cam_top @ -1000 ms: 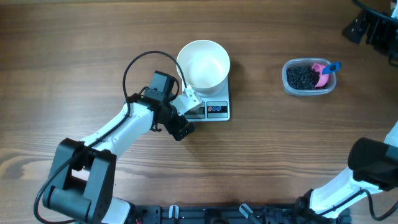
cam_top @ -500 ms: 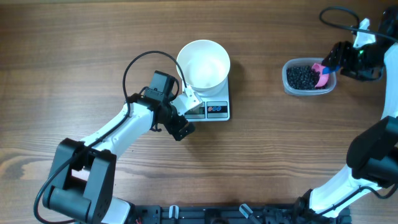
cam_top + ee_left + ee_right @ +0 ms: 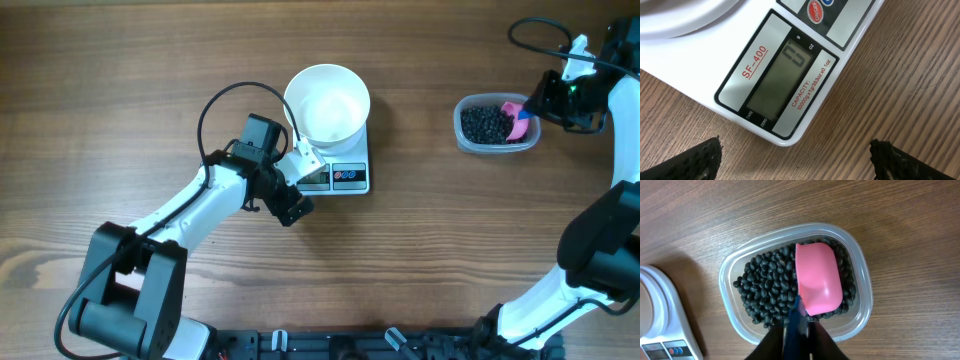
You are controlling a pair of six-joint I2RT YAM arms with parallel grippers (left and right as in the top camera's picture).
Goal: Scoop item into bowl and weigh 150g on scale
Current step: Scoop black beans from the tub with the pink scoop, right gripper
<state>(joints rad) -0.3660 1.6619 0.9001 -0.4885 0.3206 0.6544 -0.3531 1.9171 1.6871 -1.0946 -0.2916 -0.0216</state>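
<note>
1. The left arm (image 3: 190,215) is stretching diagonally up and to the right from its base at the near left, with its elbow bent.
2. The left gripper (image 3: 300,185) is pointing downward with its jaws standing wide apart. Its fingertips (image 3: 695,160) are showing only in the lower corners of the wrist view.
3. The right arm (image 3: 600,250) is rising from the near right and reaching to the far right edge.
4. The right gripper (image 3: 800,324) is angling down, its fingers drawn close and pinching the blue handle of a scoop (image 3: 817,277).
</note>
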